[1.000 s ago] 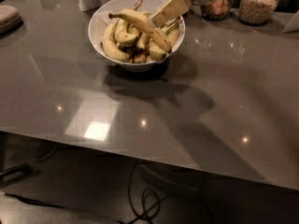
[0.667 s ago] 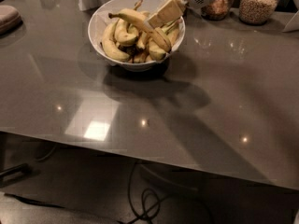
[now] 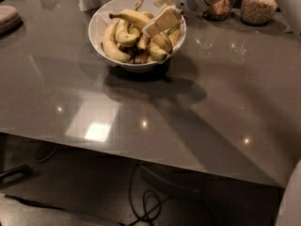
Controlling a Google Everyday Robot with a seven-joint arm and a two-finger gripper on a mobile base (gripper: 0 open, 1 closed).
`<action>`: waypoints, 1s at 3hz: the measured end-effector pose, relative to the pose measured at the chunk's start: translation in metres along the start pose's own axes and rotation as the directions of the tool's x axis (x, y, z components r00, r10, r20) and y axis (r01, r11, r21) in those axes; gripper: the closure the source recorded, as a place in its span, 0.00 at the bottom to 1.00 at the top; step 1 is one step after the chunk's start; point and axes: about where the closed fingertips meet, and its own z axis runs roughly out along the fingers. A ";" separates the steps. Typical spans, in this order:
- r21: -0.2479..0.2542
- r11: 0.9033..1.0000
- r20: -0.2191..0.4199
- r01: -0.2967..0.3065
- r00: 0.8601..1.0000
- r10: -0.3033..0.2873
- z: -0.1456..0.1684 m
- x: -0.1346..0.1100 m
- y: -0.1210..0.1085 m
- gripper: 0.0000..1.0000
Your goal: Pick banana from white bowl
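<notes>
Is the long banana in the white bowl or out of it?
In. The banana lies atop the pile inside the white bowl; the gripper is right beside it, over the bowl's contents.

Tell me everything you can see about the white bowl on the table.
The white bowl is round, deep and plain, smooth-rimmed, glossy like ceramic. It stands upright on the grey table, toward the far side, its shadow falling in front. It is heaped with yellow bananas; the longest banana lies on top, stem pointing left. The gripper reaches in from the right, over the bowl's right half, down at the pile. Whether it touches the rim cannot be told.
</notes>
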 end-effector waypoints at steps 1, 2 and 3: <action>-0.012 1.000 -0.017 -0.009 1.000 0.009 0.014 0.006 -0.006 0.36; -0.018 1.000 -0.034 -0.024 0.999 0.023 0.025 0.013 -0.012 0.41; -0.029 0.999 -0.058 -0.045 0.997 0.043 0.034 0.024 -0.014 0.50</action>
